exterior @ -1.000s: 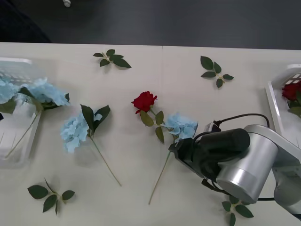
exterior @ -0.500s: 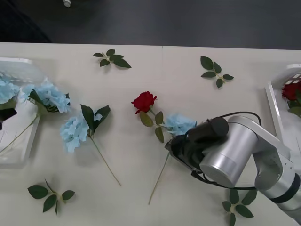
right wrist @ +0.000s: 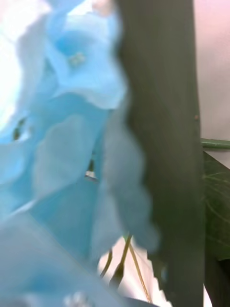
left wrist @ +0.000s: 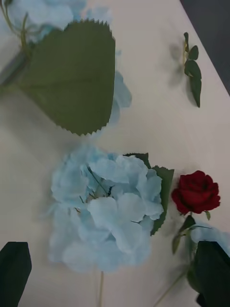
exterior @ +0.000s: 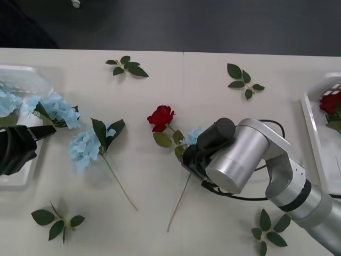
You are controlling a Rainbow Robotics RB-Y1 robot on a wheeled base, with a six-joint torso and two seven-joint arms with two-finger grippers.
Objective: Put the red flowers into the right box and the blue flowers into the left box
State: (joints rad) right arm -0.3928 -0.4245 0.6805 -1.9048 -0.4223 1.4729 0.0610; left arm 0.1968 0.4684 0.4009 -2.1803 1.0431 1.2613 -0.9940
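Observation:
A red rose (exterior: 161,116) (left wrist: 196,192) lies mid-table. Just right of it a blue flower (exterior: 193,135) (right wrist: 67,158) is mostly covered by my right gripper (exterior: 191,159), which sits low over its head and long stem. Another blue flower (exterior: 85,149) (left wrist: 105,211) lies on the table left of centre, straight ahead of my left gripper (exterior: 37,143) (left wrist: 112,261), which is open near the left box (exterior: 18,74). Two blue flowers (exterior: 53,108) rest in and over that box's edge. At the far right, the right box (exterior: 311,125) holds a red rose (exterior: 330,102).
Loose leaf sprigs lie at the back centre (exterior: 128,66) (left wrist: 191,72), back right (exterior: 244,80), front left (exterior: 56,221) and front right (exterior: 269,237). A dark floor lies beyond the table's far edge.
My right arm has swung left and down over the blue flower beside the rose, nudging the rose slightly left. My left gripper has come into view beside the left box.

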